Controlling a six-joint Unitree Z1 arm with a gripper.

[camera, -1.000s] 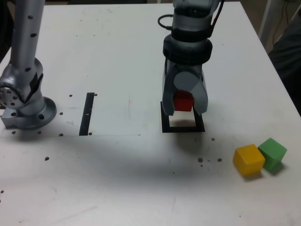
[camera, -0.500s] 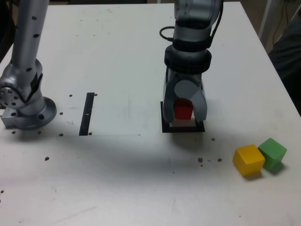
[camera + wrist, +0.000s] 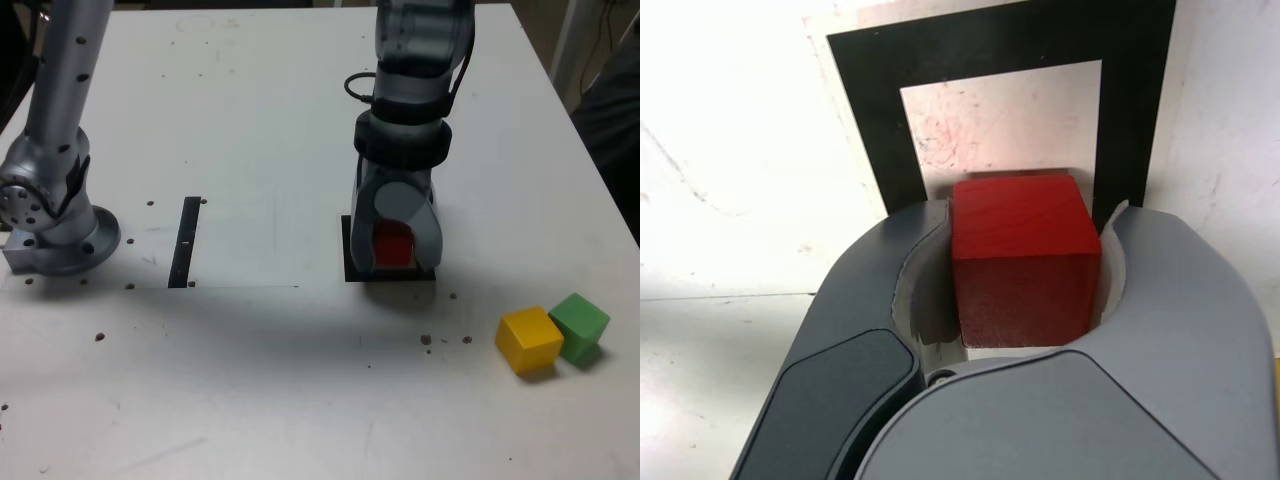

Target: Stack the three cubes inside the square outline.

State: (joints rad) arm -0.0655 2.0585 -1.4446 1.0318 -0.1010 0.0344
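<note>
Gripper (image 3: pixel 396 247) clamps red cube (image 3: pixel 1023 255) over sq. outline (image 3: pixel 1000 60), maybe touching down.

square outline (image 3: pixel 347 262) partly hidden (behind tool (image 3: pixel 396 250))

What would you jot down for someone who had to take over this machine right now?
End effector: shut on the small matte red cube, low over the thick black square outline with the white centre.
Red cube: still gripped, at or just above the outline's white centre; contact with the table cannot be told.
Matte yellow cube and matte green cube: side by side on the white table, at the exterior view's lower right.
Done: red cube brought to the outline.
Left: release it, then stack yellow and green on top.
</note>
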